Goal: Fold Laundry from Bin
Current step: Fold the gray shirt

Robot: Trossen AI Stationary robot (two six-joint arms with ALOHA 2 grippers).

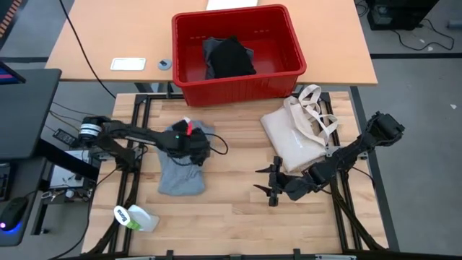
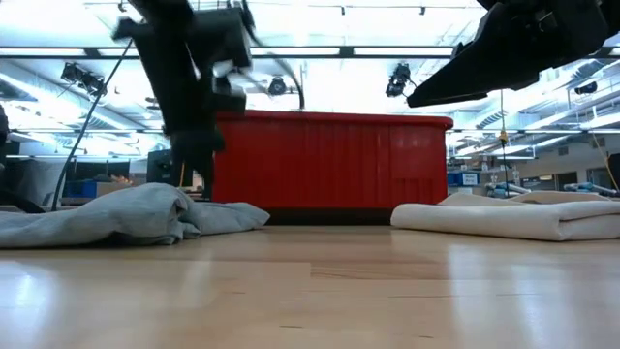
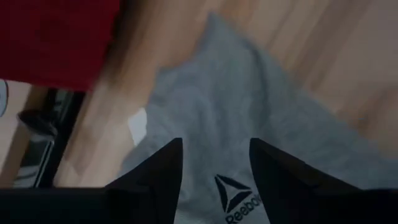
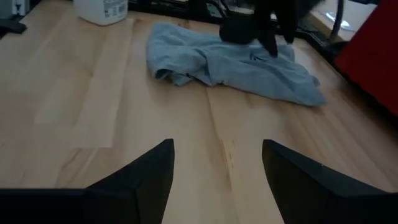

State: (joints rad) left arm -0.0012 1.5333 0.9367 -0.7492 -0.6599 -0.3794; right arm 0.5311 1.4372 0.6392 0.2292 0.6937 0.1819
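Soft grey T-shirt (image 1: 180, 166), rumpled w/ small chest mark, lies on pale wood worktop (image 1: 224, 209) right under left hand (image 1: 189, 148); fingers apart, prob. above cloth, not clamped. Red ribbed plastic bin (image 1: 238, 79) beyond it, black garment (image 1: 231, 58) inside. Right hand (image 1: 273, 186) fingers apart over bare wood, cream tote (image 1: 292, 141) beside it.

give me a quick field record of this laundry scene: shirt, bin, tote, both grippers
grey T-shirt: crumpled on the wooden table, logo visible in the left wrist view
red bin: behind the shirt, dark garment inside
canvas tote bag: flat, right of the shirt
left gripper: open, over the shirt
right gripper: open, over bare table
spray bottle: near edge
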